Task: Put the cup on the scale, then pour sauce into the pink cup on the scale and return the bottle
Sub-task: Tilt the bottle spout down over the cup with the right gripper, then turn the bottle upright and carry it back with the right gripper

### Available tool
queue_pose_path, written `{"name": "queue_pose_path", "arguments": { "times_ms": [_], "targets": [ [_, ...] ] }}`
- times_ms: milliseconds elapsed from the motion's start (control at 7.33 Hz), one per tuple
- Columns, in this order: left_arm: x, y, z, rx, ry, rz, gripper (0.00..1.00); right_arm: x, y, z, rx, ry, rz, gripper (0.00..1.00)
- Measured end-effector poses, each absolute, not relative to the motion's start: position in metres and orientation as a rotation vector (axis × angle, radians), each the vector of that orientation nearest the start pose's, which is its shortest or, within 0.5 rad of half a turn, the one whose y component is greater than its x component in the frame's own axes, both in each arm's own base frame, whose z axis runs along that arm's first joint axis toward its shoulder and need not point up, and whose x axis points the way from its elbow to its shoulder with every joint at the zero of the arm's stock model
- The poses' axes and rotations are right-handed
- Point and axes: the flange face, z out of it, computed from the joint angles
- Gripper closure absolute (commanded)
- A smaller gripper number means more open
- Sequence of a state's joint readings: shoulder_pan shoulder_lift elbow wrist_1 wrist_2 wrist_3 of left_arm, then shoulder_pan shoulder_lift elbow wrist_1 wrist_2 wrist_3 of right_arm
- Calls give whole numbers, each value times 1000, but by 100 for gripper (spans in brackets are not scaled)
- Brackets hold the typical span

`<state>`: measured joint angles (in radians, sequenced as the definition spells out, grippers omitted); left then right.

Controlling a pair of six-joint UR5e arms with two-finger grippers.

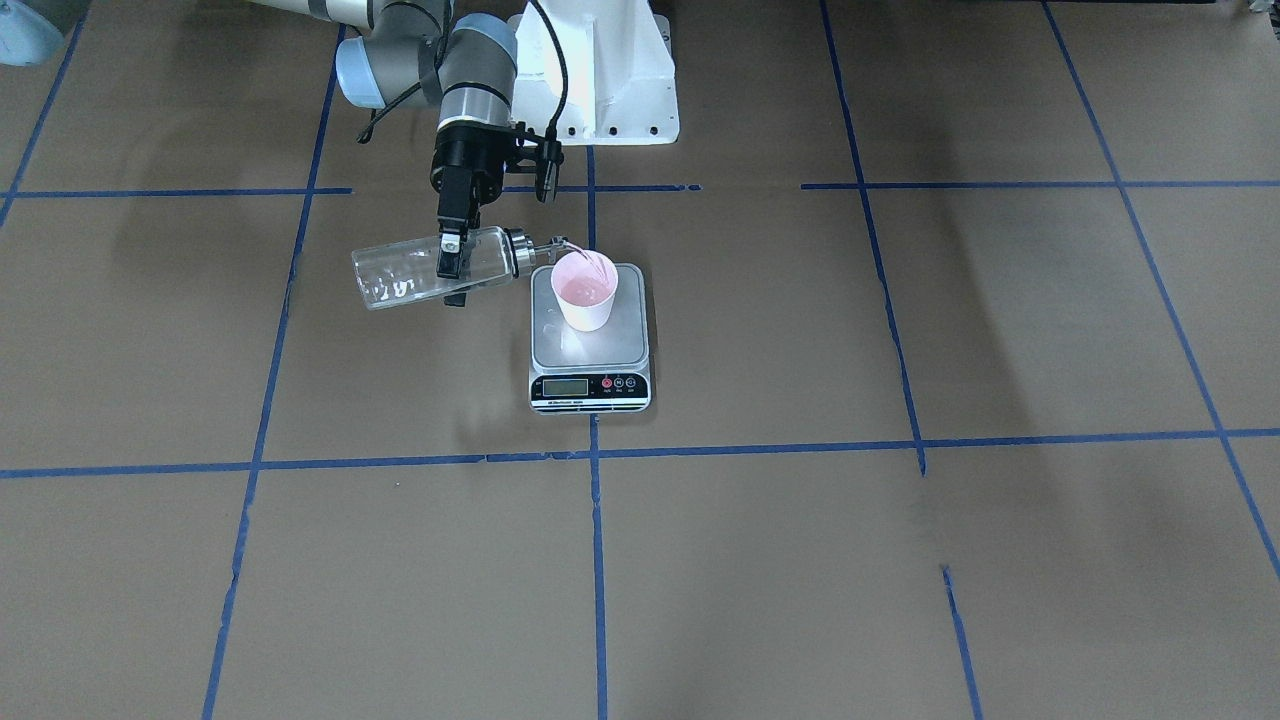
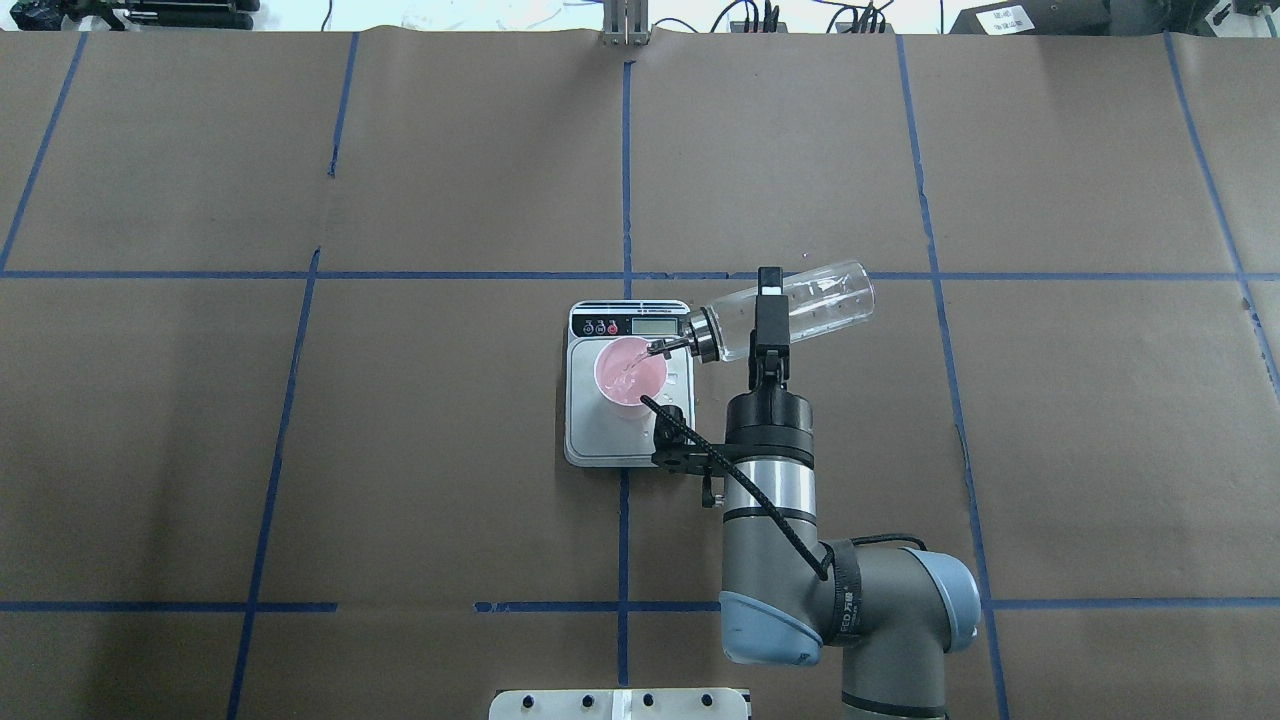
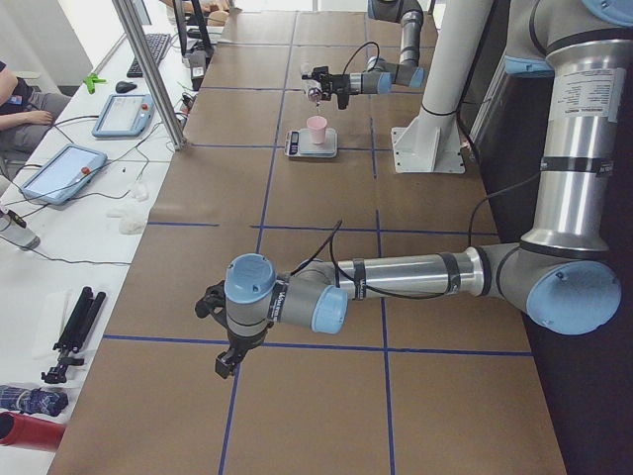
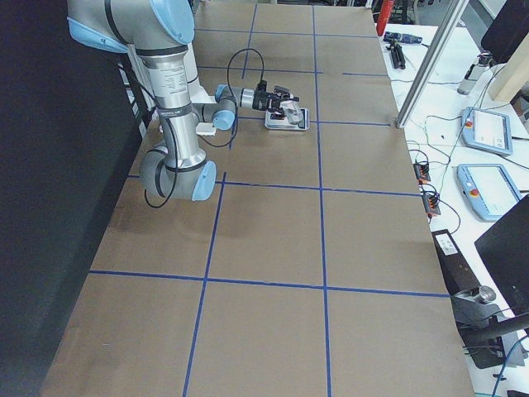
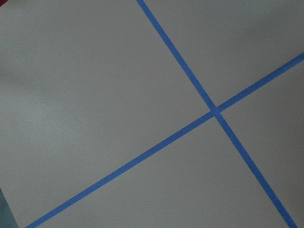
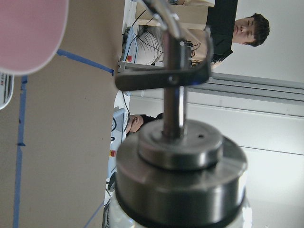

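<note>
Right hand [image 2: 767, 320] clamps the tilted bottle [image 2: 815, 298], spout over the cup [image 2: 630, 375] on the scale [image 2: 600, 440] beside it. Pouring is underway; next, tip the bottle upright.

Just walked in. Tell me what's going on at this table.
The right gripper is shut on a small clear glass bottle with a metal spout, tilted nearly flat, pouring clear liquid into the pale pink cup. The cup stands upright on the square steel-topped digital scale. The left gripper hangs over the brown table, far from the scale; whether it is open is unclear.
</note>
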<state>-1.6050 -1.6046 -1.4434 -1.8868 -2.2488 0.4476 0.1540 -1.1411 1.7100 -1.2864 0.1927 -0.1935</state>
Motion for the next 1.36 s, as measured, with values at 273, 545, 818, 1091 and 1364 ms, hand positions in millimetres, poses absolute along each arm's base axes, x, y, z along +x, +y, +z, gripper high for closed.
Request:
{"name": "queue_pose_path", "arguments": {
  "times_ms": [273, 545, 818, 1091, 1364],
  "targets": [
    [-89, -517, 674, 378, 609, 471, 0, -546, -317, 277, 1346, 614, -693, 100],
    [-91, -518, 668, 391, 606, 471, 0, -548, -316, 281, 1347, 569, -677, 100],
    [-91, -518, 664, 398, 605, 471, 0, -544, -317, 275, 1359, 483, -638, 100],
    [-91, -518, 661, 402, 603, 472, 0, -536, -317, 263, 1404, 275, -504, 100],
    [-93, -518, 661, 403, 601, 469, 0, -520, -315, 257, 1423, -6, -280, 100]
  ]
}}
